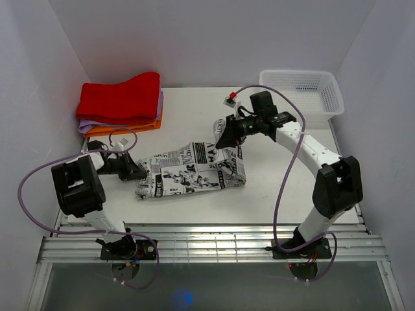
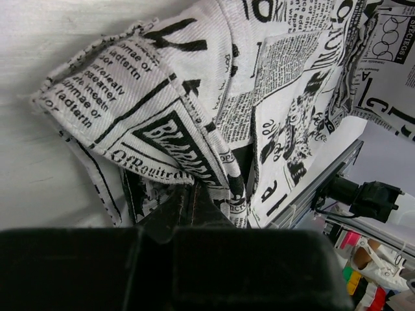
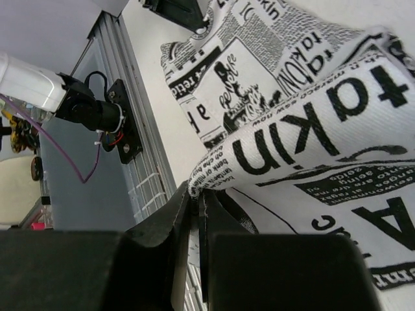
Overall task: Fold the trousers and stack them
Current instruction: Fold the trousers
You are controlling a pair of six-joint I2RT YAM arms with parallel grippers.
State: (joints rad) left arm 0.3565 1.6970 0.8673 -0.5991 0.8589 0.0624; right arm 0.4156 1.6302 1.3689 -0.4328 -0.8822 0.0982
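- bench (image 1: 285, 188): white surface carrying everything. the trousers (image 1: 194, 172) lie near its middle as a short rumpled band running left to right, with more than one layer showing.
- step in hand, by judgement: a fold is under way, with the cloth pinched at two places. the folding looks unfinished and the stacking not yet begun.
- folded cloths (image 1: 120, 103): red over purple over orange, at the back left and well apart from the trousers. this is probably where the finished bundle belongs.
- basket (image 1: 305, 91): white mesh, at the back right corner, apart from the work.
- right hand (image 1: 224, 137): at the back right edge of the trousers, raised well off the bench. its wrist view shows the fingers (image 3: 181, 214) drawn narrow and clamped on a printed hem.
- left hand (image 1: 135, 170): low at the left end of the band. its wrist view shows it closed on a dark crease of the same cloth, which drapes over the tips.
- next move, by judgement: the right hand needs to carry its part of the cloth over while the left holds its end still. the held edge should be laid square over the rest before either hand lets go.
- hard to make out: which end is the waistband and which the leg ends, and how many layers are already there. the black hand bodies block the lower part of both wrist views, and the left fingertips sit mostly under cloth.
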